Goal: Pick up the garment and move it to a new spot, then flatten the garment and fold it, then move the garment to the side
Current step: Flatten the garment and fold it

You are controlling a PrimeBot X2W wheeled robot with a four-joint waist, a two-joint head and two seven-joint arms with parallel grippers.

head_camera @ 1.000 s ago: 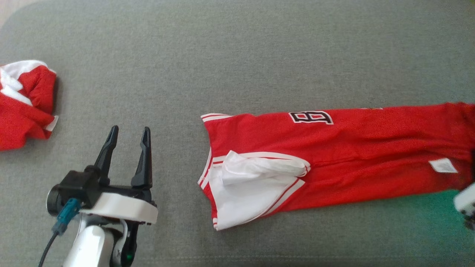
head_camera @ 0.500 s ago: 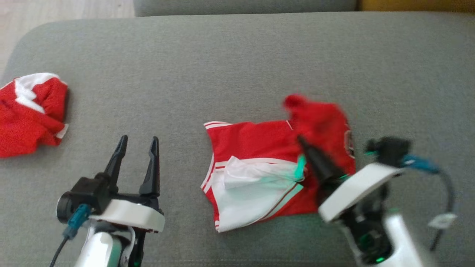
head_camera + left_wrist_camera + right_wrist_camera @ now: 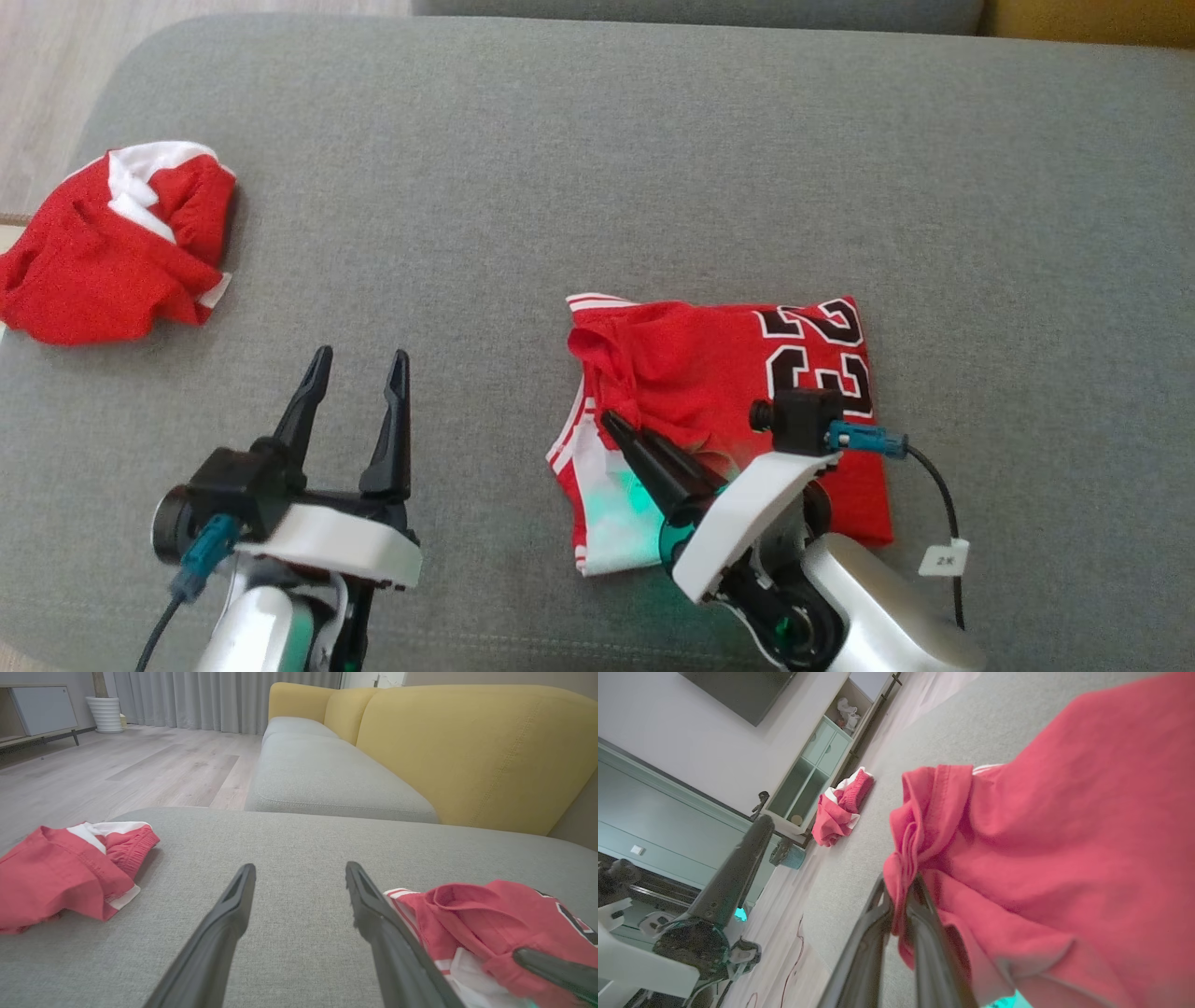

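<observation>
A red jersey [image 3: 738, 373] with white trim and black-and-white numerals lies folded over on the grey sofa cushion [image 3: 597, 168], right of centre in the head view. My right gripper [image 3: 621, 431] is shut on a bunched red edge of the jersey [image 3: 906, 858] at its left side, fingers pointing up-left. The left wrist view shows the jersey [image 3: 486, 924] at the right. My left gripper [image 3: 359, 364] hovers open over bare cushion to the jersey's left, nothing between its fingers [image 3: 233, 905].
A crumpled red and white garment [image 3: 121, 247] lies near the cushion's far left edge. A second grey seat [image 3: 322, 779] with a yellow backrest [image 3: 472, 746] stands beyond. Wooden floor [image 3: 117, 765] lies past the cushion's left side.
The right arm swung in from the right, carrying the jersey's far end over onto its left half; the long spread jersey is now doubled, numerals up. The head camera shifted. The left gripper stayed open.
</observation>
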